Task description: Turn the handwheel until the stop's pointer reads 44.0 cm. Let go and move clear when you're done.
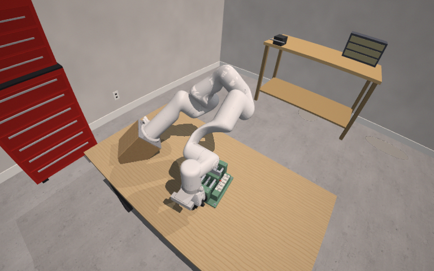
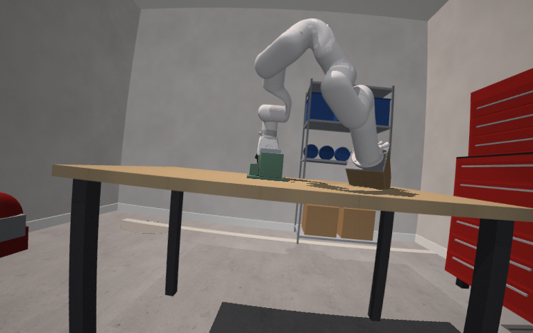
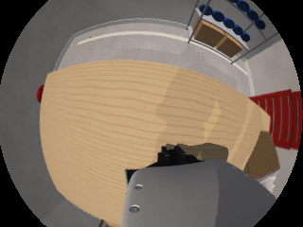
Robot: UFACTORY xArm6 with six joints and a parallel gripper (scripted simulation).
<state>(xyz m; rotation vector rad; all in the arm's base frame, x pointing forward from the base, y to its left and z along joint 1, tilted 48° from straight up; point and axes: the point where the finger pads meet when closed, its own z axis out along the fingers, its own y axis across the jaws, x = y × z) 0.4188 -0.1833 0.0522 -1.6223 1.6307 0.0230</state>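
A green stop fixture (image 1: pixel 221 191) (image 2: pixel 271 165) stands on the wooden table (image 1: pixel 272 223) (image 2: pixel 157 176). Its white scale with a small red pointer (image 1: pixel 220 180) runs along the top. My gripper (image 1: pixel 195 205) (image 2: pixel 258 157) (image 3: pixel 169 153) is low at the fixture's near-left end, pointing down. Its fingers are shut on the handwheel, which is almost wholly hidden behind the wrist and fingers. In the wrist view only the dark fingers and a sliver of green show above the wrist housing. The scale's numbers are too small to read.
The arm's base sits on a wooden wedge mount (image 1: pixel 134 147) (image 2: pixel 369 178) at the table's far-left corner. A red tool cabinet (image 1: pixel 31 95) (image 2: pixel 502 176) stands beside the table. A wooden bench (image 1: pixel 320 54) and a metal shelf rack (image 2: pixel 305 129) stand by the walls.
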